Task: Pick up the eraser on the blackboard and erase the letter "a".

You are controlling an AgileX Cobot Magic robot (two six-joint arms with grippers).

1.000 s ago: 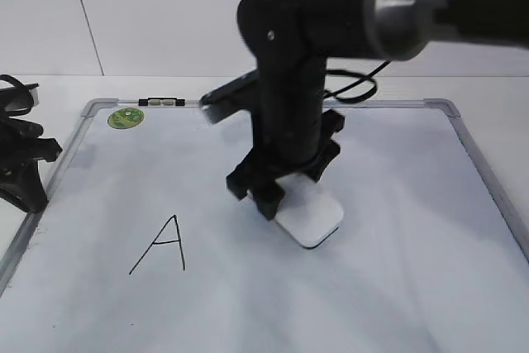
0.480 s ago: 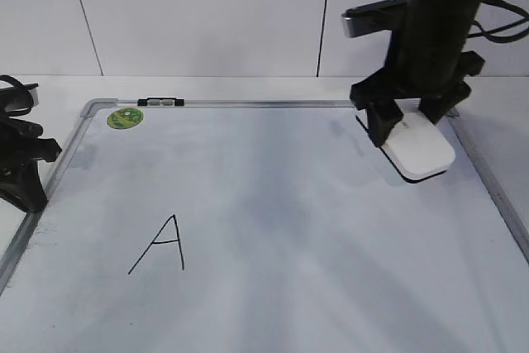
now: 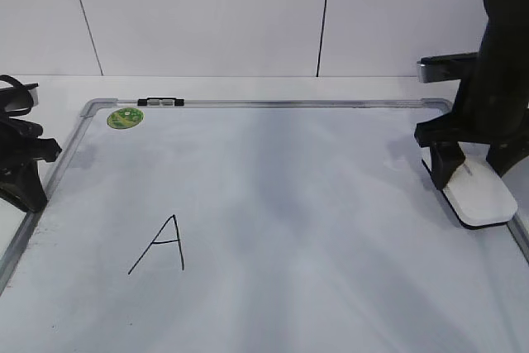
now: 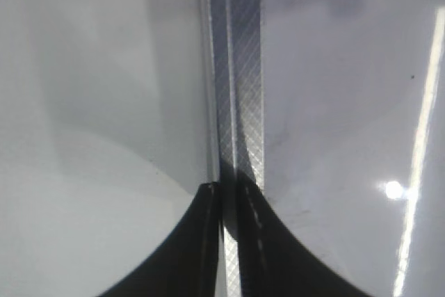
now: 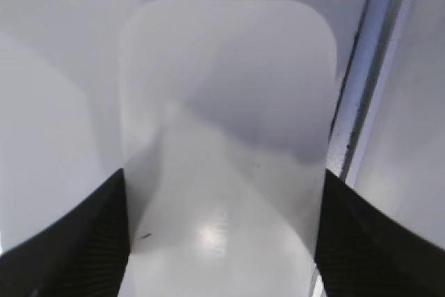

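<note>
The white eraser (image 3: 480, 197) sits between the jaws of my right gripper (image 3: 473, 173) at the right edge of the blackboard (image 3: 289, 204). In the right wrist view the eraser (image 5: 226, 123) fills the gap, and the right gripper (image 5: 222, 193) is shut on its two sides, beside the board's right frame (image 5: 361, 102). No lowercase "a" shows on the board. My left gripper (image 3: 31, 196) rests at the board's left edge. In the left wrist view the left gripper (image 4: 228, 193) is shut and empty over the silver frame (image 4: 240, 67).
An angular capital "A" (image 3: 161, 245) in black marker is on the board's left half. A green round sticker (image 3: 126, 117) is at the back left corner. A white panelled wall stands behind the table.
My right gripper has carried the eraser from the middle of the board to the back right and then down to its right edge. The left arm has not moved.
</note>
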